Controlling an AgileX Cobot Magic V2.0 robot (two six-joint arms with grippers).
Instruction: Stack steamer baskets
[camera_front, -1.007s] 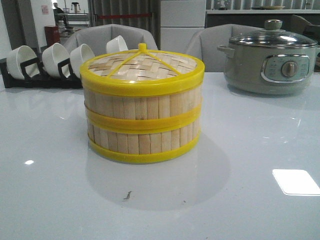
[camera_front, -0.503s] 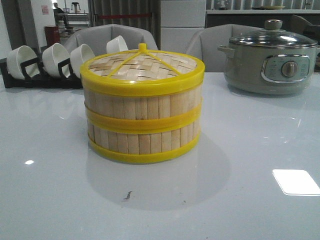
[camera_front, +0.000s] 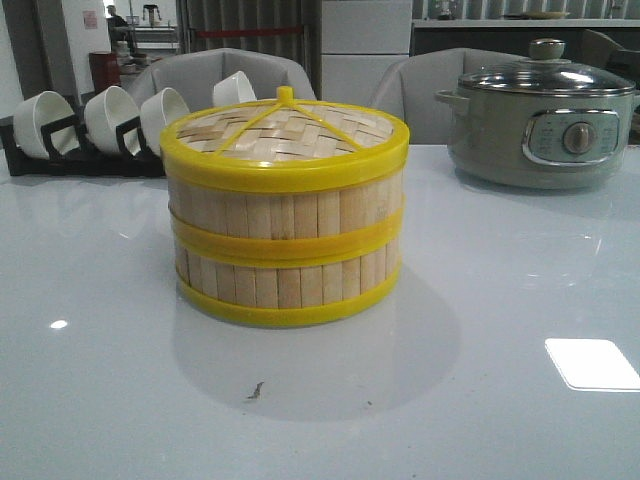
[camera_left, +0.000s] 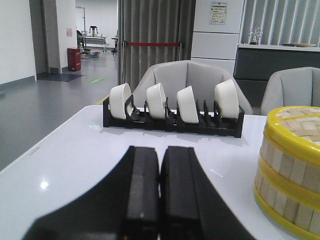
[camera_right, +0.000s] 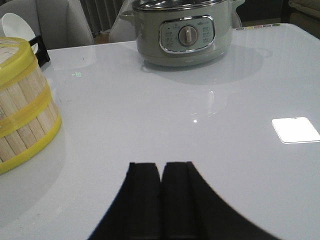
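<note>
Two steamer baskets stand stacked in the middle of the white table, the upper basket (camera_front: 285, 205) on the lower basket (camera_front: 285, 280). A woven-bamboo lid (camera_front: 285, 135) with a yellow rim and knob sits on top. The stack also shows in the left wrist view (camera_left: 290, 170) and in the right wrist view (camera_right: 22, 105). No gripper shows in the front view. My left gripper (camera_left: 160, 150) is shut and empty, low over the table to the left of the stack. My right gripper (camera_right: 161, 166) is shut and empty, to the right of the stack.
A black rack of white bowls (camera_front: 90, 125) stands at the back left and shows in the left wrist view (camera_left: 172, 107). A grey-green electric pot with a glass lid (camera_front: 540, 115) stands at the back right and shows in the right wrist view (camera_right: 182, 32). Grey chairs are behind the table.
</note>
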